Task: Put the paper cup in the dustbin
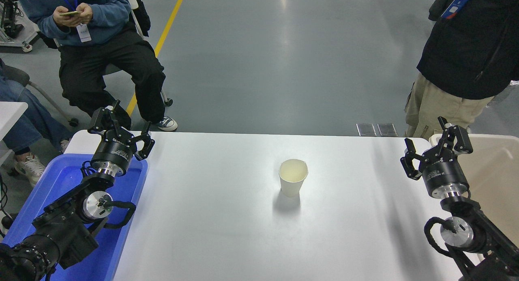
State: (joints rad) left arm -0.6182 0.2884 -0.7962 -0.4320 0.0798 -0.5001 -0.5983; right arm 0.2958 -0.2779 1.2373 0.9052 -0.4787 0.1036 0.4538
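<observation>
Dustbin (pixel 496 179): cut by the right edge, partly behind my right arm.
Blue tray (pixel 61 179): largely under my left arm.

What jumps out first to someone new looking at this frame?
The lone paper cup standing upright near the middle of the white table, with nothing touching it. Next, the two black arms framing it: the left gripper above the blue tray at the left edge, the right gripper beside the beige dustbin at the right edge, both with jaws open and empty.

Matt paper cup (pixel 292 177) on smooth white table (pixel 211 216).
</observation>
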